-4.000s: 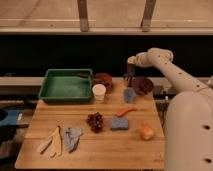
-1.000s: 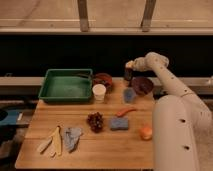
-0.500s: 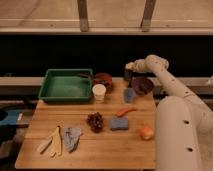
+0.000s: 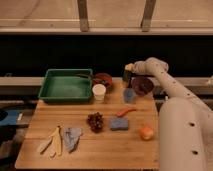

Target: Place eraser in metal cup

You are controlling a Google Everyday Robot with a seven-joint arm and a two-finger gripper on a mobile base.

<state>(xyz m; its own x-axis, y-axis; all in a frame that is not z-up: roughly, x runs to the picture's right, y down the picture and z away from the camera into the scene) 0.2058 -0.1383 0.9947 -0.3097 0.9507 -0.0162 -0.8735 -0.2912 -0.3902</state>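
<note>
My gripper is at the back edge of the table, right of centre, reaching in from the white arm on the right. It hangs directly over the metal cup, a small dark upright cylinder, and partly hides the cup's top. A pale yellowish patch shows at the gripper's tip; I cannot tell whether it is the eraser. No eraser shows clearly anywhere else on the table.
A green tray sits back left, with a white paper cup and a dark red bowl beside it. A dark bowl and a light-blue cup are near the gripper. Grapes, a blue sponge, an orange, a carrot and a cloth lie nearer the front.
Since four seconds ago the arm has lowered on the right. Over the last second the gripper has stayed over the metal cup, shifting only slightly.
</note>
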